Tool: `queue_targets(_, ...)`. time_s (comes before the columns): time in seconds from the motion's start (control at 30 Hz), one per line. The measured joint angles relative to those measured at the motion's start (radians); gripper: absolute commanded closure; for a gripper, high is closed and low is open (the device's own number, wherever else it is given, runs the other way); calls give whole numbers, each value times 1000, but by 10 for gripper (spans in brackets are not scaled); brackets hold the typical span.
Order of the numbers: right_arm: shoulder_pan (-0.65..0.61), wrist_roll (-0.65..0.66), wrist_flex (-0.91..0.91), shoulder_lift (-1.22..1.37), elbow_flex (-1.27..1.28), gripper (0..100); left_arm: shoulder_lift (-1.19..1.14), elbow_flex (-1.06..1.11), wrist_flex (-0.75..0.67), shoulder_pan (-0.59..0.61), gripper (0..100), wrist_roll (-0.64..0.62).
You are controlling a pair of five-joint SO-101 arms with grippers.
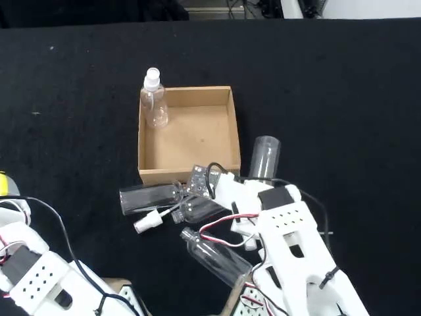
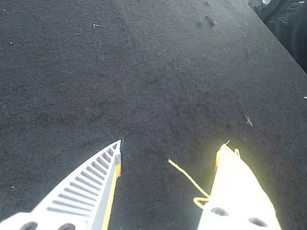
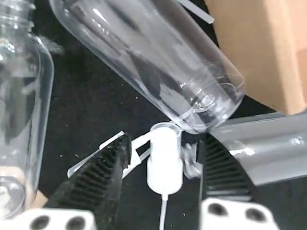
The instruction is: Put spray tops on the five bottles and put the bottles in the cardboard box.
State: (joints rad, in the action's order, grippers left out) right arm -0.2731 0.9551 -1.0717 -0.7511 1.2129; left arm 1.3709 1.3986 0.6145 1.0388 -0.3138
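A white spray top (image 3: 164,160) lies on the black table between the fingers of my right gripper (image 3: 165,143), which is open with a gap on each side of the top. Clear bottles lie close around it: one slanted with its base at the fingertips (image 3: 158,62), one beside it (image 3: 19,96), one by the box (image 3: 268,143). From above, my right arm (image 1: 283,224) leans over three lying bottles (image 1: 148,196) (image 1: 200,207) (image 1: 217,257) and a loose spray top (image 1: 148,222). A capped bottle (image 1: 154,99) stands in the cardboard box (image 1: 187,172). My left gripper (image 2: 171,145) is open over bare table.
Another topless bottle (image 1: 265,158) lies just right of the box. My left arm (image 1: 33,270) sits at the near left corner. The black table (image 1: 342,99) stretches wide to the left, right and far side of the box.
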Motion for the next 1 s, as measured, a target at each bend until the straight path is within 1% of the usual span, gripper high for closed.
queue_targets(0.2, -2, 0, 25, -2, 18, 797, 0, 0, 0, 0, 773, 0)
queue_targets(0.37, 81, 0, 15, -2, 11, 800, 0, 0, 0, 0, 773, 0)
queue_targets(0.77, 307, 0, -282, -2, -236, 801, 0, 0, 0, 0, 773, 0)
queue_targets(0.87, 333, 5, -302, -2, -239, 801, 0, 0, 0, 0, 773, 0)
queue_targets(0.93, 331, 40, -299, -2, -218, 801, 0, 0, 0, 0, 773, 0)
queue_targets(1.0, 331, 78, -256, -2, -157, 801, 0, 0, 0, 0, 773, 0)
